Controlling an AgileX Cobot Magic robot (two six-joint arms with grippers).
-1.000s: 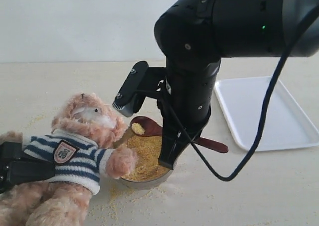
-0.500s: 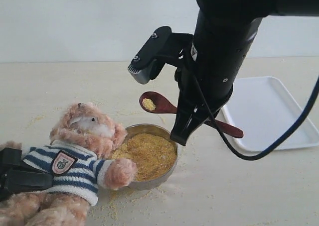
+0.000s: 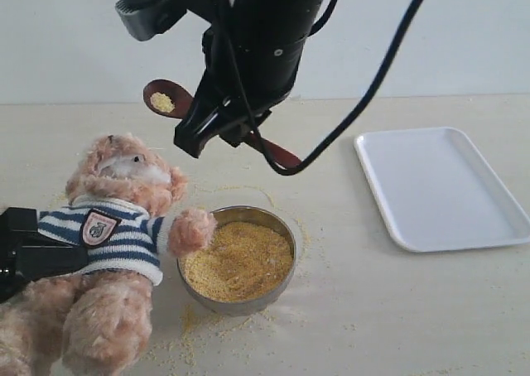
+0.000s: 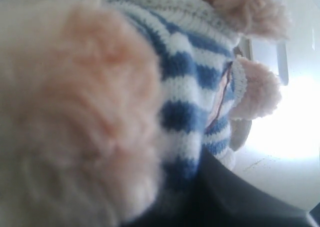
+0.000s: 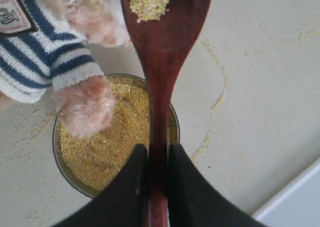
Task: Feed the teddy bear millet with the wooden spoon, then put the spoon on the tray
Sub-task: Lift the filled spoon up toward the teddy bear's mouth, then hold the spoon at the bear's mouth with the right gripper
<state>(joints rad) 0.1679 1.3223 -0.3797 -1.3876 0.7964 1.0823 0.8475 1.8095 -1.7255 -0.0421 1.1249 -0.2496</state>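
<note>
Reddish-brown against black, exterior view: clamping the wooden spoon (image 3: pixel 273 150) mid-handle in the right gripper (image 3: pixel 217 132), holding it high, just above and beside the teddy bear (image 3: pixel 116 219)'s head, carrying a dab of millet (image 3: pixel 162 103) in its scoop. Pinching the bear's striped side in the left gripper (image 3: pixel 45 256) at the left edge; resting one paw on the rim of the grain-filled steel bowl (image 3: pixel 291 248). Standing well apart from the white tray (image 3: pixel 439 185) on the right.

Left wrist view: pressing against blurred fur and stripes.

Right wrist view: squeezing the handle between two black fingers (image 5: pixel 129 187) over the bowl.
</note>
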